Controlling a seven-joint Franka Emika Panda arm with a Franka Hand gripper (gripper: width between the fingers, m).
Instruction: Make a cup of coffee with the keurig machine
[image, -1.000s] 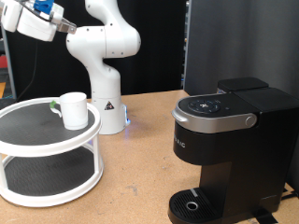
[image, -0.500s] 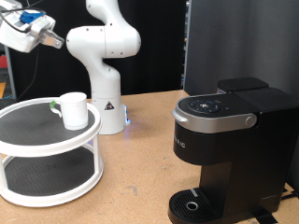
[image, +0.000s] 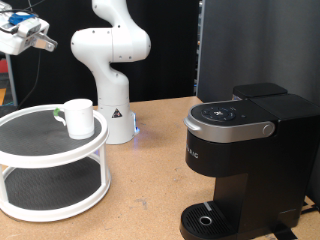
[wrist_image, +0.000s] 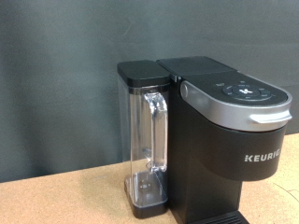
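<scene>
Exterior view: gripper (image: 40, 40) sat high at top left, far above cup (image: 78, 117); claw state could not be told, nothing seen between fingers. Cup stood upright on upper tier of round two-tier stand (image: 50, 165), left side. Keurig machine (image: 245, 160) at right, lid down, drip tray (image: 205, 219) bare. Wrist view showed only machine and its water tank (wrist_image: 149, 149). Judged step: early approach, cup not yet fetched. Next move called for descent to cup, clean grasp at rim or handle.

arm raised, end effector (image: 42, 40) high (upper left)

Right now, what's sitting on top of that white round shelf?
A white cup stands on the top tier of the shelf, apart from the Keurig. The cup's inside is hidden from this angle. The lower tier looks bare.
</scene>
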